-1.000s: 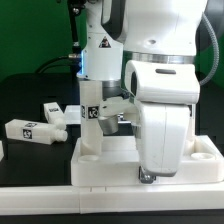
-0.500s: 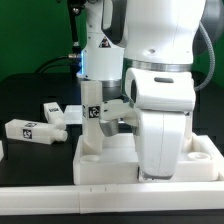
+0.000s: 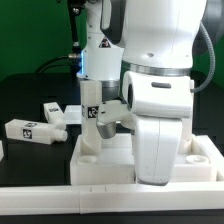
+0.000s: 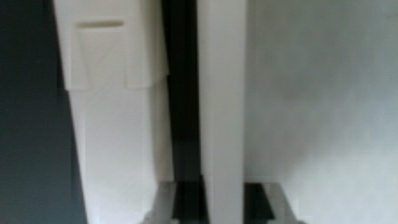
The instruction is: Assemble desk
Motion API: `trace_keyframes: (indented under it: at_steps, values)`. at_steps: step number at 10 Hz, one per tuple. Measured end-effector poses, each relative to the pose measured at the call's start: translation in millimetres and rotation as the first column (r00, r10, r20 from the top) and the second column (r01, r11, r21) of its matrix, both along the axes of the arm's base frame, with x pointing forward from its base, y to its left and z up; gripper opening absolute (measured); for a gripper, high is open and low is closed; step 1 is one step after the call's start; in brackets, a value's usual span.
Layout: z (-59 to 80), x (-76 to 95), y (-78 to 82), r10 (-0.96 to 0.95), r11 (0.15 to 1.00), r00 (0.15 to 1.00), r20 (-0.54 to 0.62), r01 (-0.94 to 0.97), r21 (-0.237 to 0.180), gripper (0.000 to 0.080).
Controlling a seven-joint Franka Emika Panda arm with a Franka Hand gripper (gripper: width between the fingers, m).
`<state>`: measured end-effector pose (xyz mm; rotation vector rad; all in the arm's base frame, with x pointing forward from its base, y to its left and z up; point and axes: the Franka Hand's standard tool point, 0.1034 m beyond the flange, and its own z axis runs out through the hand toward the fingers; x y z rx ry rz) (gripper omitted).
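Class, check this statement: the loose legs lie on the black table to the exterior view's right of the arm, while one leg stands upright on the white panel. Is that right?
Not quite. The loose legs lie to the exterior view's left of the arm, not its right, as the exterior view shows. The rest holds: the upright leg does stand on the white panel.

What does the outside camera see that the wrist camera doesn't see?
Only the exterior view: the robot arm, a loose leg and a second loose leg lying on the black table, and the tag on the upright leg. Only the wrist view: a close-up dark gap beside a tall white piece. Both: white desk plastic; that piece is probably the white panel's edge, but I cannot be sure.
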<state>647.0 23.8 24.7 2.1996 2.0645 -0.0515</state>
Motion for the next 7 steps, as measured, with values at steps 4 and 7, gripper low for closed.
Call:
trace_keyframes:
  at_steps: [4, 7]
  values:
    - [4.0, 0.2, 1.3, -0.001, 1.000, 1.000, -0.022, 0.001, -0.005, 0.0047]
    - [-1.1, -2.2, 0.1, -0.004, 1.000, 1.000, -0.030, 0.003, -0.006, 0.0048]
